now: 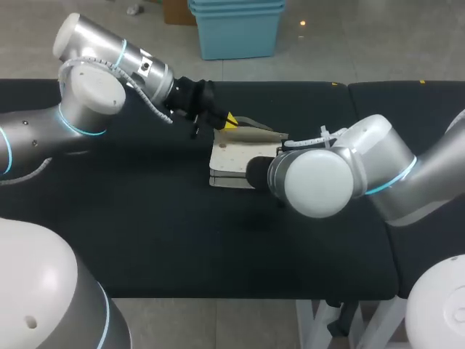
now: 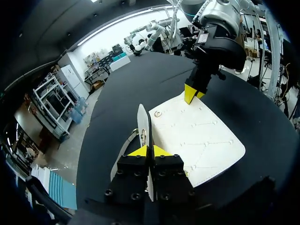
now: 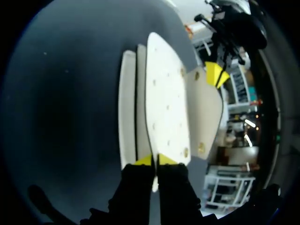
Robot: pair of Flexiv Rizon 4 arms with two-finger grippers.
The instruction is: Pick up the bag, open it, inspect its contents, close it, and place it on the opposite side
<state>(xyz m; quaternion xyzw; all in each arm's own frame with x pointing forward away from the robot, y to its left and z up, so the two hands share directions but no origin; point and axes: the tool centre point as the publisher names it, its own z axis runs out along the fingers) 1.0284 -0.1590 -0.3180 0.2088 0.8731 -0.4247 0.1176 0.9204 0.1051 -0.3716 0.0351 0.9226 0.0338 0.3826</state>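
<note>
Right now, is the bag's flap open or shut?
Open. The left claw pinches the flap, lifted off the bag lying flat.

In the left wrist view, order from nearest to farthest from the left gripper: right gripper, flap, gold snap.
1. flap, held in the left gripper.
2. gold snap, ahead on the bag.
3. right gripper, at the bag's far edge.

The head view looks down from above and behind, well back, over the whole black desk [image 1: 145, 218] and both arms. The left wrist view looks out along the left tool [image 2: 149, 151], close over the white bag [image 2: 197, 136], facing the right tool [image 2: 193, 93]. The right wrist view faces the opposite way, equally close. All three share the bag.
</note>
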